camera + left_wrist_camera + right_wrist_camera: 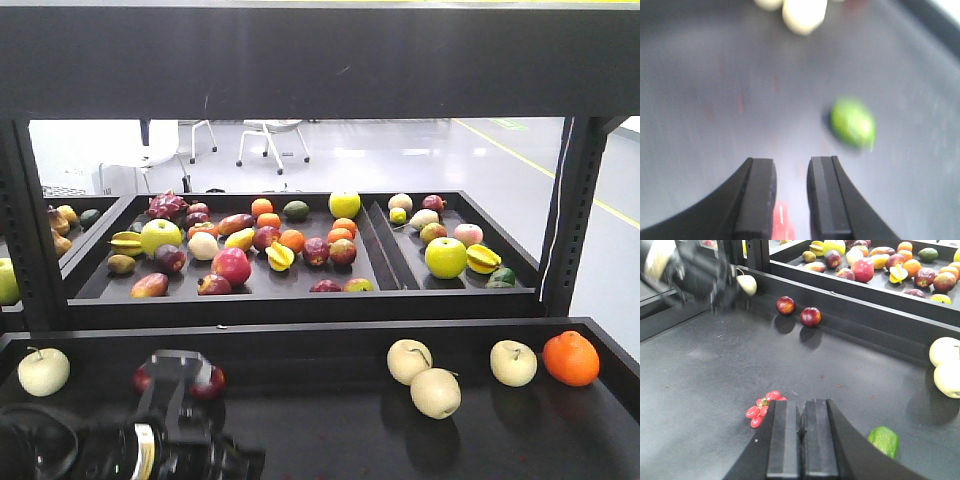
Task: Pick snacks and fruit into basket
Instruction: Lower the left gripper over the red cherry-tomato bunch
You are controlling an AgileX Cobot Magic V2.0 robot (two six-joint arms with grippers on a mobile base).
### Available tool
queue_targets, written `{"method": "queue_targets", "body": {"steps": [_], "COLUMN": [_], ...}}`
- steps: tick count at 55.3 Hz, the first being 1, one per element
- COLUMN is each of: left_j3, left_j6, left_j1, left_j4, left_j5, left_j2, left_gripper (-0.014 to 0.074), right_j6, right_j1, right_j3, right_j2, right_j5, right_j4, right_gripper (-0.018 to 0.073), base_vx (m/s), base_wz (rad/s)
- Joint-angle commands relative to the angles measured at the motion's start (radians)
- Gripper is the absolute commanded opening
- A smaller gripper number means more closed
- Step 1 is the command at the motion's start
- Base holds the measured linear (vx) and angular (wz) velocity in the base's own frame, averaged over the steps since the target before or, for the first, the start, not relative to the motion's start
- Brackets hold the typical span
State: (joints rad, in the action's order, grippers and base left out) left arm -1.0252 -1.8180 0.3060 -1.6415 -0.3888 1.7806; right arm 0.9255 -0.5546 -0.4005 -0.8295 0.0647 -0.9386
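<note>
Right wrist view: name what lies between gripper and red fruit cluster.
Nothing: the red fruit cluster lies directly beside the right gripper, in the right wrist view.

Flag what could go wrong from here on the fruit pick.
1. The right gripper is shut, its tips beside the red fruit cluster; descending like this would likely shove it, not grasp it.
2. The left arm shows blurred over the same tray, so the arms could clash.
3. The basket is in no view, so drop-off may be blind.
</note>
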Motion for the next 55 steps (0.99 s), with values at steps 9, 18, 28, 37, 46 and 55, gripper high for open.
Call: {"method": "queue_targets", "body": {"steps": [9, 18, 28, 37, 46, 55], "left_j3": [0.019, 0.019, 0.019, 0.019, 0.019, 0.019], "left_j6": [-0.042, -0.042, -0.043, -0.042, -0.042, -0.041], "left_j1": [0.005, 0.005, 0.005, 0.005, 0.025, 0.069], "left_j4": [0.025, 0.025, 0.031, 0.031, 0.031, 0.031], "left_j5": [-0.080, -0.118, -0.105, -0.116, -0.129, -0.080], "left_j2": [0.022, 0.069, 0.095, 0.117, 0.141, 0.165], "left_gripper": [0.0328, 0.0450, 0.0584, 0.0591, 0.0588, 0.0588], "right_j6": [0.001, 0.001, 0.001, 0.001, 0.001, 0.001], "right_j1": [0.003, 0.003, 0.003, 0.003, 0.003, 0.003], "right_j3": [-0.029, -0.029, -0.029, -0.029, -0.029, -0.029], "right_j2": [0.008, 0.008, 0.008, 0.008, 0.008, 0.008], "right_j5": [0.048, 0.048, 0.048, 0.048, 0.048, 0.048], "right_j4": [0.001, 0.001, 0.001, 0.001, 0.001, 0.001], "right_gripper": [-0.0006, -0.0006, -0.0006, -0.0006, -0.0006, -0.0006], "base_vx": [0.00, 0.00, 0.00, 0.00, 0.00, 0.00], "base_wz": [0.00, 0.00, 0.00, 0.00, 0.00, 0.00]}}
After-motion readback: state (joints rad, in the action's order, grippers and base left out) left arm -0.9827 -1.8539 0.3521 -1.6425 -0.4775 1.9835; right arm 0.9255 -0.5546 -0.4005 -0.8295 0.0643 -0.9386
